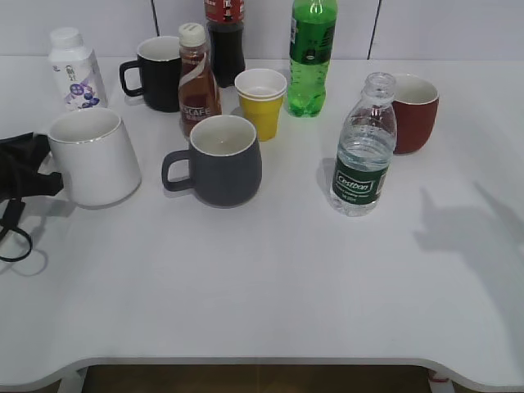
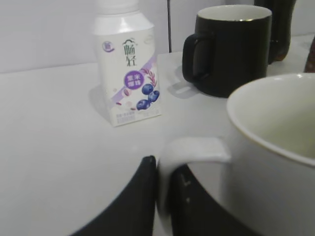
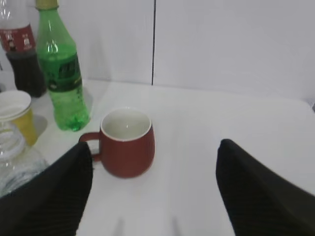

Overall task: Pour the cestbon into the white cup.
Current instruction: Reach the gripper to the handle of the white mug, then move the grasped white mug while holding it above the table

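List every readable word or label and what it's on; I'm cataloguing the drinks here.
"Cestbon": dark green label of the clear water bottle.
"SCAFE" (partly hidden): brown coffee bottle.
Chinese characters, two large and some in a purple patch: white carton-shaped bottle; its smaller print is too small to read.
Green soda bottle and dark cola bottle: labels blurred, unreadable.

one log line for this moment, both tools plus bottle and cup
left tool: shut on white cup handle | right tool: open, empty, not touching cestbon | cestbon: upright, uncapped | pour: not begun
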